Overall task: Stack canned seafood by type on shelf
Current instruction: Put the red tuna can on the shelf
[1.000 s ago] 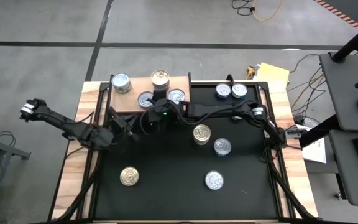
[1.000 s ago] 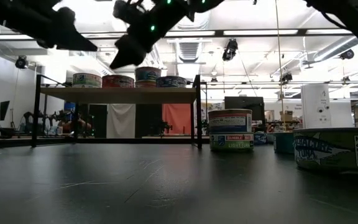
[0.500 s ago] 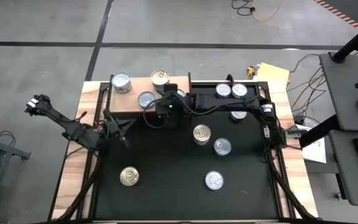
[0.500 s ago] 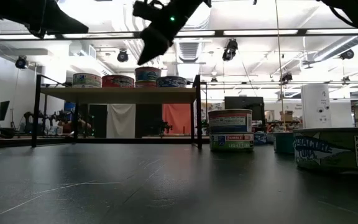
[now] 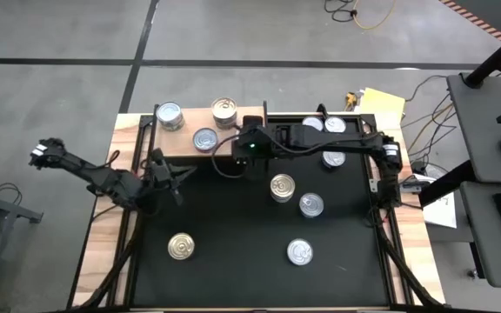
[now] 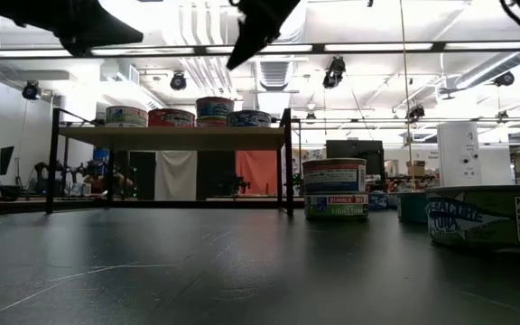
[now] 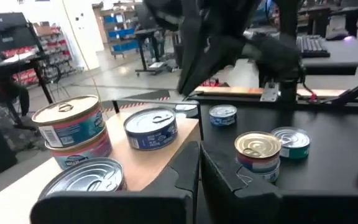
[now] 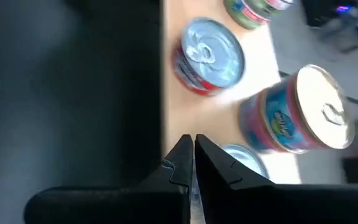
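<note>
**A:** On the wooden shelf (image 5: pixel 181 130), at the far edge of the black table (image 5: pixel 233 226): which tins?

**B:** Canned seafood in four spots.
- At the left end, a silver-topped stack, two tins high.
- Toward the back, near the middle, a gold-topped stack (image 5: pixel 223 109), two tins high.
- In front of that, a red-labelled tin (image 5: pixel 204 139) lying alone.
- At the right end, a fourth tin (image 8: pixel 247 163), mostly hidden from above beneath the right arm.

**A:** And off the shelf?

**B:** Spread over the table.
- Near the centre, another two-high stack (image 5: pixel 282 187) with a gold top.
- Just beside it, a silver tin (image 5: pixel 311 205).
- Nearer the front, another silver tin (image 5: pixel 299 252).
- At front left, well apart from the rest, a lone gold-topped tin (image 5: pixel 180 246).
- Right of the shelf along the far edge, a blue-topped tin (image 5: pixel 334 126) with a neighbour partly covered by the arm.
- Below those, a half-hidden tin (image 5: pixel 333 159) under the same arm.

**A:** Right gripper (image 5: pixel 240 149)?

**B:** Above the shelf's right front corner, raised clear of the tins. Fingers pressed together, nothing between them.

**A:** Left gripper (image 5: pixel 169 174)?

**B:** Over the table, just off the shelf's left front corner. Likewise closed and empty.
</note>
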`<control>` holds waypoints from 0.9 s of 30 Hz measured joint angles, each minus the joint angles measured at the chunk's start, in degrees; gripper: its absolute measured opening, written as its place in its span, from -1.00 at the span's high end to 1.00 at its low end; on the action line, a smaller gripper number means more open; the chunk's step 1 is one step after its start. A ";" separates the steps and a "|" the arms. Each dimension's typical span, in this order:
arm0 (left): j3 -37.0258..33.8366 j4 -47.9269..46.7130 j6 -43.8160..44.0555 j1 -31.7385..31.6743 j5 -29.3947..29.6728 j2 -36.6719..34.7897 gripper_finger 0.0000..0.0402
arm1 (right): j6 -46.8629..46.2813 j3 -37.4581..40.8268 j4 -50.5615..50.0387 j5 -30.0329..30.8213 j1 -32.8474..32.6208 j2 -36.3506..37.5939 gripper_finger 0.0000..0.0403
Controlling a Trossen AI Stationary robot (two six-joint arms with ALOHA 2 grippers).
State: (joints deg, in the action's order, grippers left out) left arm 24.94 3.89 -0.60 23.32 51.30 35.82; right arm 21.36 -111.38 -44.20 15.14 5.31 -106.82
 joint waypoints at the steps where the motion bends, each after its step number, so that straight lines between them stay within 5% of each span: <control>1: 0.97 -1.07 0.58 -0.89 -0.43 0.81 1.00 | -0.53 0.82 0.07 -1.66 0.08 0.91 0.96; 15: 20.36 -29.66 6.08 -16.40 -13.43 13.01 1.00 | -2.29 25.58 17.61 -3.61 -0.45 17.49 0.96; 22: 28.28 -38.82 4.13 -30.27 -32.03 18.75 1.00 | -4.15 31.79 19.58 -3.59 -0.52 22.54 0.95; 27: 31.73 -43.50 2.34 -38.25 -35.62 23.99 1.00 | -4.95 33.48 19.63 -3.60 -0.69 23.69 0.95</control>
State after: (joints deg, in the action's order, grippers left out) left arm 56.67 -39.61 1.74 -14.93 15.68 59.81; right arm 16.40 -77.90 -24.57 11.54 4.62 -83.13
